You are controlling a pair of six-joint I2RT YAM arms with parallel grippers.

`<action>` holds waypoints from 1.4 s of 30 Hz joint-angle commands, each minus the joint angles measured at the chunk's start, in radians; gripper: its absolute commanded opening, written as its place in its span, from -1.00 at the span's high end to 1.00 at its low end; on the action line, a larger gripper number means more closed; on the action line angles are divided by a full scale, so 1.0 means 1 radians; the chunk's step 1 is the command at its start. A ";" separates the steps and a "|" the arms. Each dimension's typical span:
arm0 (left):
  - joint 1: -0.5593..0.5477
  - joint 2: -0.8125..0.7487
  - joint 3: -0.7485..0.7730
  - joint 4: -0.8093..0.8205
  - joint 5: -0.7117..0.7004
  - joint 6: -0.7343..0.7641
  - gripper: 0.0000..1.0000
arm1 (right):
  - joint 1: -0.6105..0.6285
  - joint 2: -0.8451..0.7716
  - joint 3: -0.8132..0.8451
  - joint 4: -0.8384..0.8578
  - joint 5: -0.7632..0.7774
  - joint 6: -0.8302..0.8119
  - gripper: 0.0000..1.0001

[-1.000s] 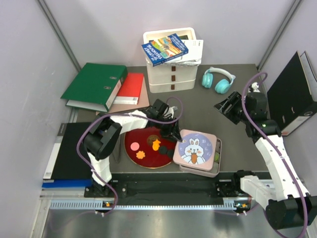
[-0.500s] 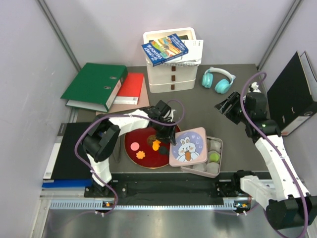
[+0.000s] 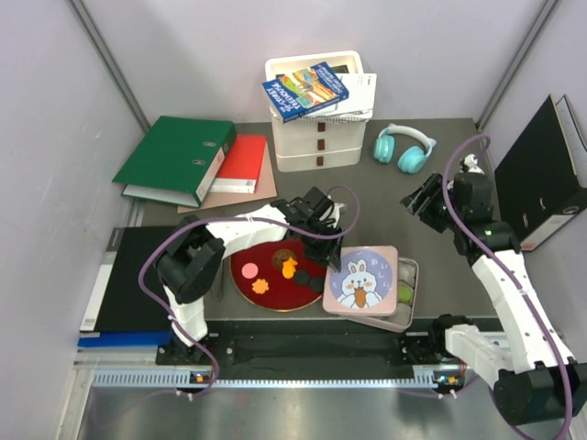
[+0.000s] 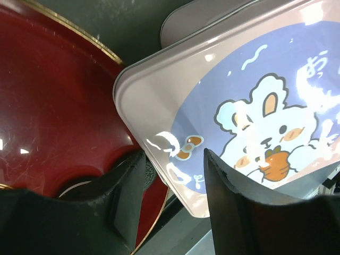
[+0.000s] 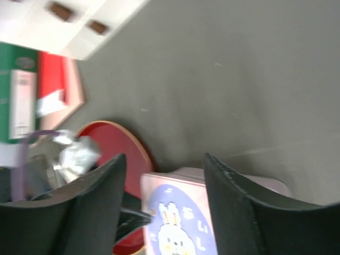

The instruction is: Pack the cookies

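The cookies lie on a round red plate point(image 3: 240, 257): a pink one point(image 3: 249, 269), an orange one point(image 3: 290, 267), an orange flower-shaped one point(image 3: 260, 286), a brown one and two dark ones point(image 3: 284, 252). My left gripper point(image 3: 324, 268) is part open at the left edge of a pink lid with a bunny picture point(image 3: 365, 280). In the left wrist view the lid point(image 4: 239, 79) sits between the fingers of the left gripper point(image 4: 173, 154), above the plate point(image 4: 53, 95). The lid covers most of the pink box point(image 3: 413, 275); a green cookie point(image 3: 404, 293) shows inside. My right gripper point(image 3: 420, 197) is open and empty, high above the table point(image 5: 164, 156).
A white drawer unit point(image 3: 319, 142) with books on top stands at the back, teal headphones point(image 3: 404, 147) to its right. A green binder point(image 3: 174, 156) and a red book point(image 3: 243, 160) lie at the back left. A black binder point(image 3: 550, 174) stands at right, a black folder point(image 3: 128, 275) at left.
My left gripper slid the lid left, baring the box's right compartments, then brought it back right, so it now covers most of the box. The right gripper barely moved.
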 commanded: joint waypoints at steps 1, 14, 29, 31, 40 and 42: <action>-0.007 -0.012 0.050 0.027 0.013 0.002 -0.04 | 0.012 0.048 0.090 -0.200 0.192 -0.069 -0.13; -0.008 -0.034 0.092 0.051 0.044 -0.021 -0.04 | 0.014 0.188 0.075 -0.371 0.278 -0.066 0.62; 0.015 -0.132 0.128 0.021 -0.068 -0.015 -0.06 | 0.012 0.144 -0.022 -0.385 0.275 -0.049 0.86; 0.025 -0.143 0.127 0.007 -0.096 -0.015 -0.06 | 0.012 0.139 -0.029 -0.388 0.281 -0.052 0.86; 0.039 -0.150 0.052 -0.091 -0.264 -0.005 0.06 | 0.006 0.091 -0.068 -0.404 0.286 -0.060 0.87; 0.038 -0.146 0.005 -0.076 -0.266 -0.004 0.27 | 0.008 0.091 -0.062 -0.416 0.284 -0.060 0.89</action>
